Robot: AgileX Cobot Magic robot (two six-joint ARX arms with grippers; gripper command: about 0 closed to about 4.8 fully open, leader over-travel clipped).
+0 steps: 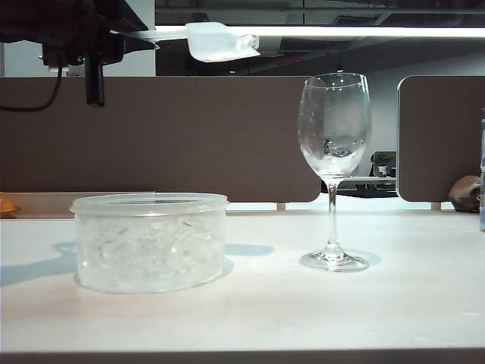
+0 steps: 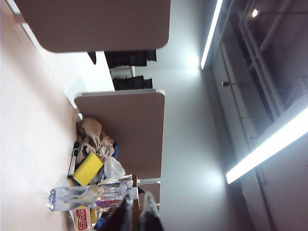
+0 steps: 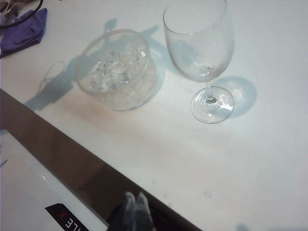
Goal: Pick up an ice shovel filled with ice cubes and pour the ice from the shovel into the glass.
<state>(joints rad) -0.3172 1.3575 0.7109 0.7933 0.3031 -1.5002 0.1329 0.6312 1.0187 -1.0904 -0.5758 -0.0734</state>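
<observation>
Counter (image 1: 364, 311) is pale and carries, on the left of the exterior view, a round clear tub (image 1: 150, 241) packed with ice cubes (image 1: 144, 254), and on the right a stemmed glass (image 1: 334, 171) standing upright on its foot, well apart from the tub. Both cast soft shadows on the counter. Brown partition panels (image 1: 189, 136) stand behind.

Left arm hangs dark at the upper left of the exterior view, high above the tub. Left gripper (image 2: 135, 211) shows in its wrist view as two dark tips pressed close together; jaws are together, clamped on the handle of the shovel (image 1: 220, 41). The shovel is held level in the air, its bowl pointing toward the glass and short of the glass rim, higher than it. Whether it holds ice cannot be told.

Right gripper (image 3: 135, 211) sits at the near counter edge in its own wrist view, well apart from tub and glass; its tips meet, jaws together, holding nothing.

A small clear lump lies at the bottom of the glass bowl.
</observation>
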